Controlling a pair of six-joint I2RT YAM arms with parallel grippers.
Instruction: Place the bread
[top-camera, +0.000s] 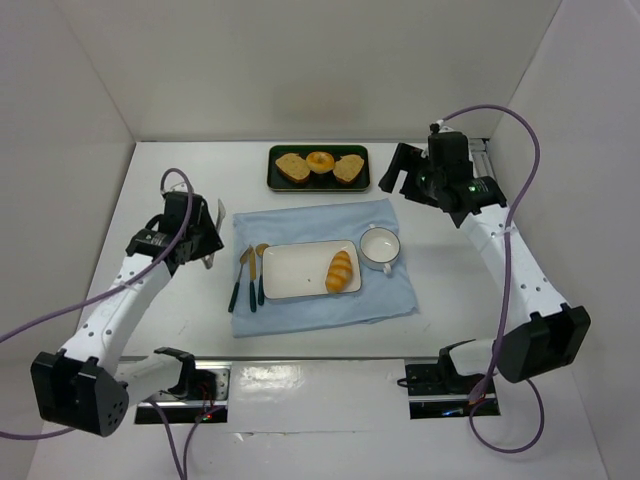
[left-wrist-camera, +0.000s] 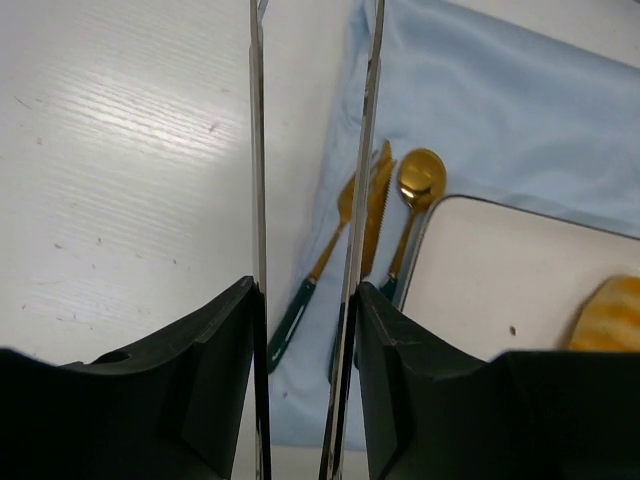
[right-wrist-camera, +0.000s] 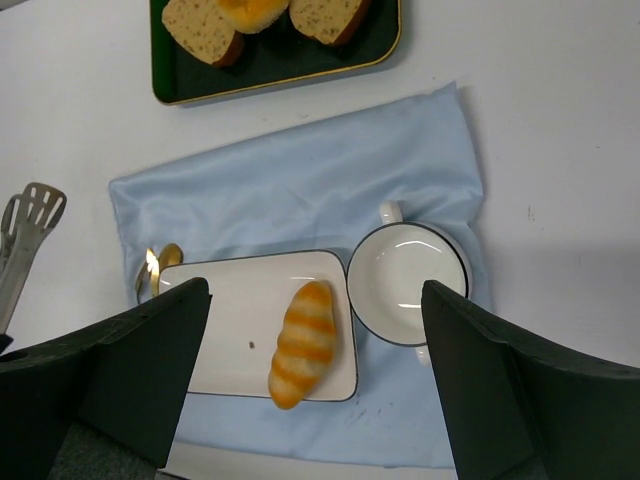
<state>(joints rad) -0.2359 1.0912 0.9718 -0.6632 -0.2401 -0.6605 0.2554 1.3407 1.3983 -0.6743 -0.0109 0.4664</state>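
Note:
The bread (top-camera: 340, 271), a plump golden-yellow roll, lies on the right part of the white rectangular plate (top-camera: 290, 272) on the blue cloth. It also shows in the right wrist view (right-wrist-camera: 303, 343) and, at the right edge, in the left wrist view (left-wrist-camera: 612, 315). My right gripper (top-camera: 400, 170) is open and empty, up at the back right; in its own view (right-wrist-camera: 315, 290) it looks down on the roll. My left gripper (top-camera: 205, 245) is left of the cloth and holds metal tongs (left-wrist-camera: 258, 150) between its fingers, with the blades apart.
A white cup (top-camera: 380, 246) stands right of the plate. A gold fork, knife and spoon (top-camera: 248, 278) lie left of it. A dark green tray (top-camera: 319, 168) at the back holds two toast slices and a round bun. White walls enclose the table.

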